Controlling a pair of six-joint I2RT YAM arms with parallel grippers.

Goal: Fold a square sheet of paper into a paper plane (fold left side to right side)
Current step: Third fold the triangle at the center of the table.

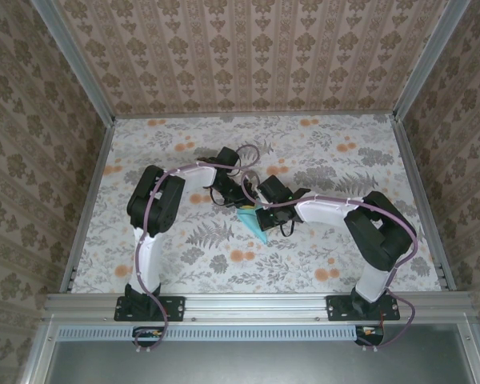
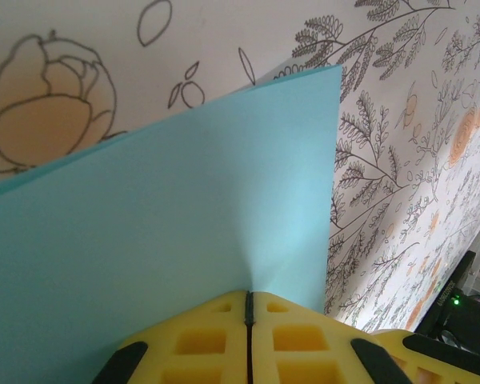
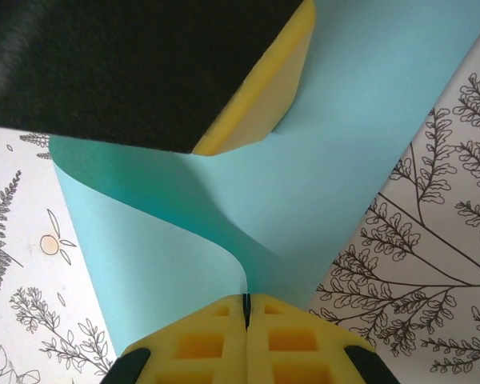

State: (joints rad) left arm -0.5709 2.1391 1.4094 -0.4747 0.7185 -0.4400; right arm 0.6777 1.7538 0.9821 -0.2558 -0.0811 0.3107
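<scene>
Yellow left fingers and right fingers each pinch the curled square sheet of paper, seemingly mid-fold; next, align edges and crease.

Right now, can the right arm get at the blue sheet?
Seemingly yes: the right arm is holding the sheet, jaws shut on its edge, nothing between. The left arm pinches it too.

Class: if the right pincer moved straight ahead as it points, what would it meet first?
Probably the table top, just ahead, past the light-blue paper sheet both pincers pinch; depth is unclear.
</scene>
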